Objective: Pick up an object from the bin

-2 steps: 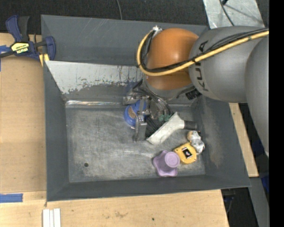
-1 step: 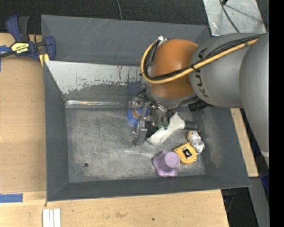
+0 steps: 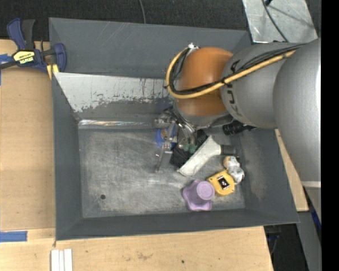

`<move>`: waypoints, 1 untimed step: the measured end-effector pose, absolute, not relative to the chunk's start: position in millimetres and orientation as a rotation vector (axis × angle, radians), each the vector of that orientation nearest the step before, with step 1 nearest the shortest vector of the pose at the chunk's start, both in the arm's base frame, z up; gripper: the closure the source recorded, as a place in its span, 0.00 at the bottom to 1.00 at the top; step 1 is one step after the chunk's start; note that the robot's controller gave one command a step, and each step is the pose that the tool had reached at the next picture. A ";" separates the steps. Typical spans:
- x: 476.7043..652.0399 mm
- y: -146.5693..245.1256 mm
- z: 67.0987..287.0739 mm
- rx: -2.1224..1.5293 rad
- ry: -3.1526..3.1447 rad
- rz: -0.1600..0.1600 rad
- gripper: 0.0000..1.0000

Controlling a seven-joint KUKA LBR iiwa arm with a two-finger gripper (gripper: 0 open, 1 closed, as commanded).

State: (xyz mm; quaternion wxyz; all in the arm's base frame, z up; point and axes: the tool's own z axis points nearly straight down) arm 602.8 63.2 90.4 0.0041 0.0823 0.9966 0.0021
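White oblong block (image 3: 200,156), lying tilted right of centre in the grey metal bin (image 3: 130,44), just beside the low-set gripper (image 3: 168,141), whose opening cannot be told: approach step judged in hand, next needing centring over the block.

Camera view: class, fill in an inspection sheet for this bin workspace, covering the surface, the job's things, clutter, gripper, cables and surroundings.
Surface: grey metal bin, floor scuffed and scratched.
Job's things: white oblong block, purple cup-shaped piece, yellow-and-black item and small pale item, grouped in the bin's lower right.
Clutter: small dark bits beside the block, too hidden to name.
Gripper: gripper low near the bin's middle, just left of the white block.
Cables: yellow and black cables loop round the orange wrist cover.
Surroundings: dark surface beyond the bin's far wall.
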 end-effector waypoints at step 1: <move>613.5 61.6 80.9 0.156 3.133 0.001 0.00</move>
